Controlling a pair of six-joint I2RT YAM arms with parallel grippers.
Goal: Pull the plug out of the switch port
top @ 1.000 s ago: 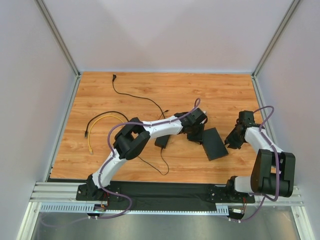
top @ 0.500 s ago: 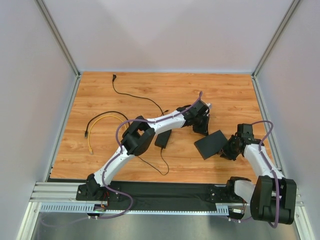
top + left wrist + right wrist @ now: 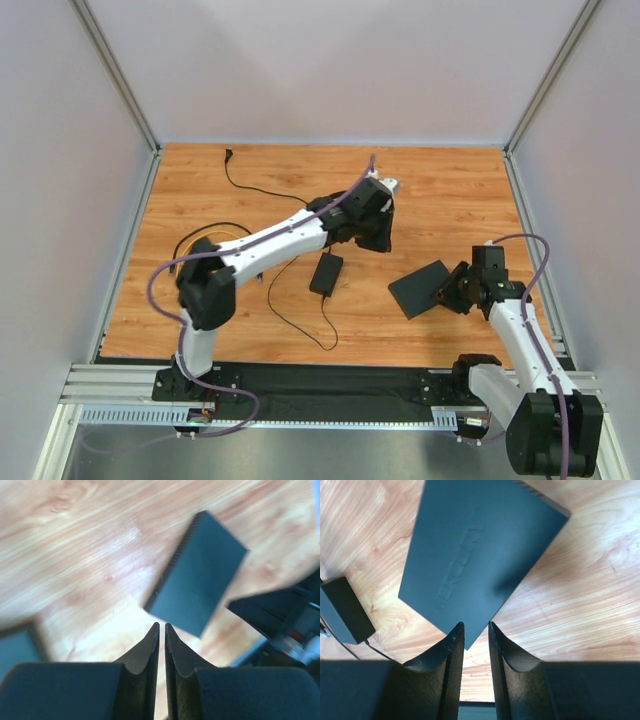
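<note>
While the left arm stretches far across the tabletop (image 3: 450, 190), its end effector (image 3: 161, 626) is pressed together, pinching nothing. The right end effector (image 3: 475, 626), slightly spread, hovers above the switch.

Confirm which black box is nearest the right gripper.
The flat matte-black rectangular switch slab, below the right gripper's fingertips. The small black adapter brick with thin cables lies farther left.
</note>
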